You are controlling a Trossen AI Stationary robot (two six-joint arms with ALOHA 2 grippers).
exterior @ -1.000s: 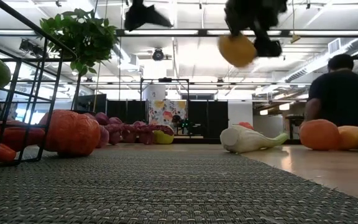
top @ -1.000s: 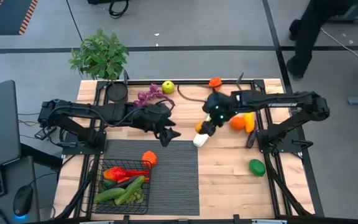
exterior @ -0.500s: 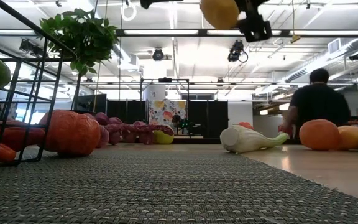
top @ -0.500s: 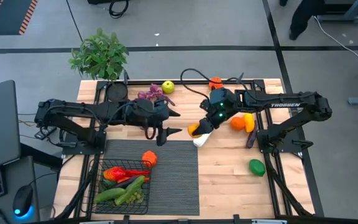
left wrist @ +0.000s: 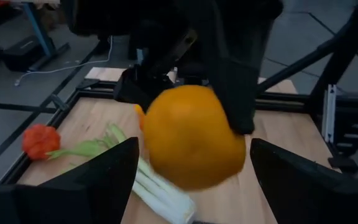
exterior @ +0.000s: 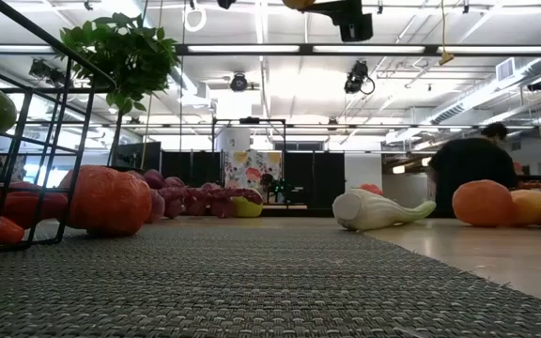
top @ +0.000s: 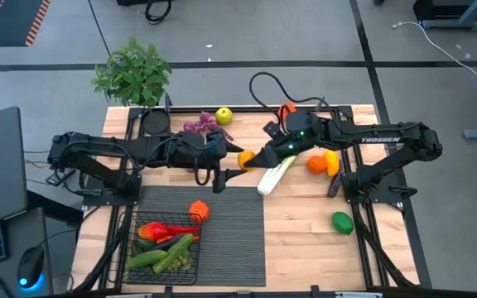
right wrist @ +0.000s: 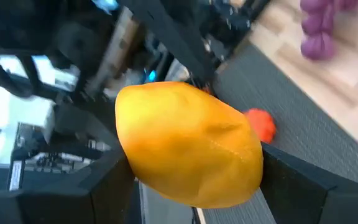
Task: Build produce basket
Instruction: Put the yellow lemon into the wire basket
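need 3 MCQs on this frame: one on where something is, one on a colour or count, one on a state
1. Where is the basket?
A. near left corner of the table, on the ribbed mat
B. far right corner
C. under the potted plant

2. What colour is the fruit between the two grippers?
A. purple
B. orange
C. green

3. What state is the right gripper in?
A. open and empty
B. shut on the fruit
C. resting on the table

Key: 1 A, the high view shows the basket at the mat's near left end. 2 B, both wrist views show an orange fruit. 3 B, the right wrist view shows its fingers clamping the fruit, with the left gripper open in front of it.
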